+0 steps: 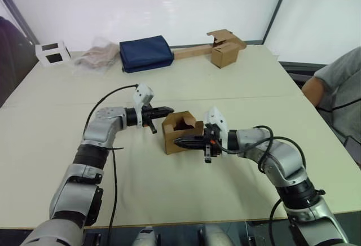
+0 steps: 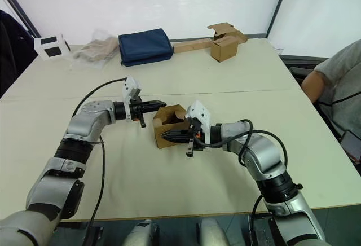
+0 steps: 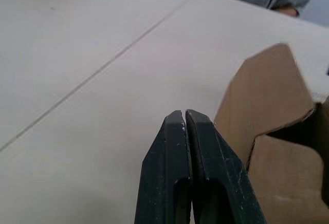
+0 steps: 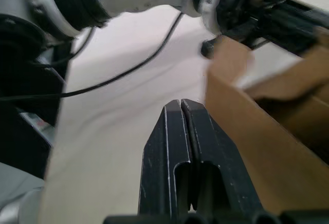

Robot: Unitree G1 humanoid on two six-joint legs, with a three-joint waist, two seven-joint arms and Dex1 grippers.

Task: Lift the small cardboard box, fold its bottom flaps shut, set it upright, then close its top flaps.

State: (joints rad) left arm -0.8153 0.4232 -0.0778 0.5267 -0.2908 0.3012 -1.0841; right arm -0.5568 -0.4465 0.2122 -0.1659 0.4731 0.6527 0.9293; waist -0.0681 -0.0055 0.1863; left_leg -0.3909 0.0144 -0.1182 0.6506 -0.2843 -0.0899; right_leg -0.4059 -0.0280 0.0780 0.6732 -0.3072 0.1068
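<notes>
Left eye view: unmarked small cardboard box (image 1: pixel 181 134) between left gripper (image 1: pixel 171 110) and right gripper (image 1: pixel 177 141); both fingers closed, empty.

Small cardboard box (image 1: pixel 179 132), brown, open-topped, flaps raised, mid-table

Matt brown cardboard box (image 1: pixel 179 133), smooth matt table (image 1: pixel 225 82), seemingly plastic fingers (image 3: pixel 200 152).

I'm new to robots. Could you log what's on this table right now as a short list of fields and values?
Small cardboard box: on the table, flaps open upward
Left hand: shut, empty, beside the box's far edge
Right hand: shut, empty, at the box's near side
Back of table: second brown box, blue bag, small white box
Person's arm: on the robot's right
</notes>
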